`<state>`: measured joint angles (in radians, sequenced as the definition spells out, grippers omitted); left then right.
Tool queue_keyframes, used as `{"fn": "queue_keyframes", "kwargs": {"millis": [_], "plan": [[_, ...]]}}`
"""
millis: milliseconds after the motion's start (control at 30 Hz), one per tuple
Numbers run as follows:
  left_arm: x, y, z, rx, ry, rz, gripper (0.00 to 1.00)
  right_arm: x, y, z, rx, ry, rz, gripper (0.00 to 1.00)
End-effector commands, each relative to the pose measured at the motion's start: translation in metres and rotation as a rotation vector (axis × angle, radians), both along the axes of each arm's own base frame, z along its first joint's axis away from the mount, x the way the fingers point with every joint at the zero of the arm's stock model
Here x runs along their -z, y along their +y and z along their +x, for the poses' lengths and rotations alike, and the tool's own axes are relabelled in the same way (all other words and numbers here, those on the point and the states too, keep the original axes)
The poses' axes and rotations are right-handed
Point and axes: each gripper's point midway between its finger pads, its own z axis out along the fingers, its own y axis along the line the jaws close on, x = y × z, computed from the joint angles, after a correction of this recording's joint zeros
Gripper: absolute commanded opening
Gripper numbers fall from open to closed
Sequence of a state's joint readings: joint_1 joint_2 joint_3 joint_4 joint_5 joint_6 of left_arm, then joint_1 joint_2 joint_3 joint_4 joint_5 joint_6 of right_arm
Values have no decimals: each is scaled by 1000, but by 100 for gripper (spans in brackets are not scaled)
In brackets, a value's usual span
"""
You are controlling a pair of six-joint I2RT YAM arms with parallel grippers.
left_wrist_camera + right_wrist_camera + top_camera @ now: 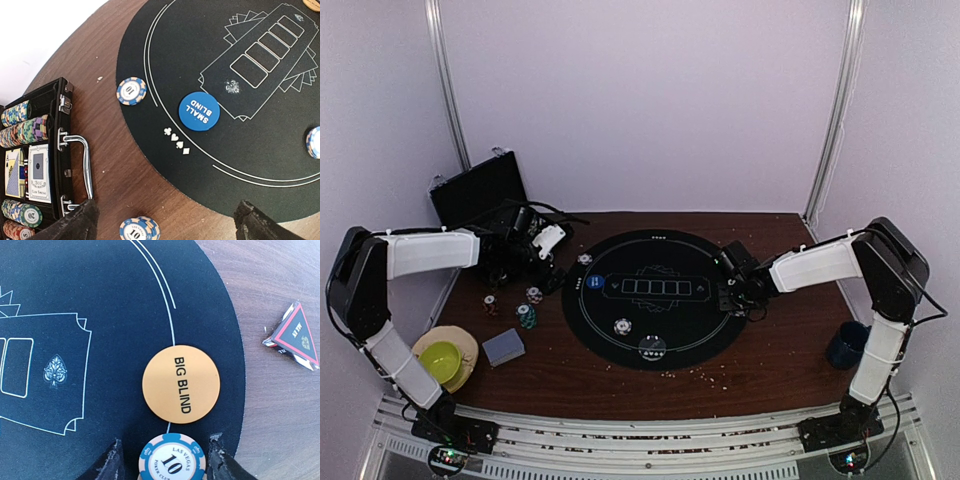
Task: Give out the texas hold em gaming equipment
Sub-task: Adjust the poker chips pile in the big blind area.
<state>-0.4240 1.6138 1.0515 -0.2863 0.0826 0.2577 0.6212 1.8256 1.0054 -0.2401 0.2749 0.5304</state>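
Step in hand: by my judgement, furnishing a player's seat at the right rim of the black mat, which lies mid-surface.
Right gripper: low over that rim, jaws drawn part-way in on either side of a "10" chip. The contact lies below the wrist view's bottom edge, so I cannot tell whether it clamps the chip or only brackets it.
Big blind disc: orange, flat on the mat across the printed border line, just beyond the chip and nearly touching it. The two read as one seat's marker and stake.
Left gripper: spread wide and holding nothing, it hovers at the mat's left rim beside the black case, probably because the racked supply sits there.
Small blind disc: blue, just inside the border on the mat's left side, with a rim chip near it.
Near side of mat: a lone chip and a white disc, set apart as if for another seat.
Not yet dealt out: loose chips and the card deck on bare surface toward the near left corner.
Triangular marker: on bare surface right of the mat.
Risk: a nudge could slide the chip into the orange disc.
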Motion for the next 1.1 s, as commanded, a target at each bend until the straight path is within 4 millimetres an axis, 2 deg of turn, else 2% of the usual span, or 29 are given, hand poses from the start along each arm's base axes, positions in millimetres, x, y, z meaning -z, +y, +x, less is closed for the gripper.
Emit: {"fn": "queue_keyframes", "kwargs": {"millis": [0, 433, 533, 1067], "plan": [[-2, -1, 6, -8, -15, -19, 98, 2, -8, 2, 32, -11, -22, 56], [-2, -1, 7, -10, -17, -21, 98, 0, -8, 2, 38, -18, -21, 52], [-2, -1, 6, -9, -17, -21, 98, 0, -9, 2, 40, -19, -21, 46], [-1, -1, 7, -10, -15, -19, 98, -5, -9, 3, 45, -34, -11, 43]]}}
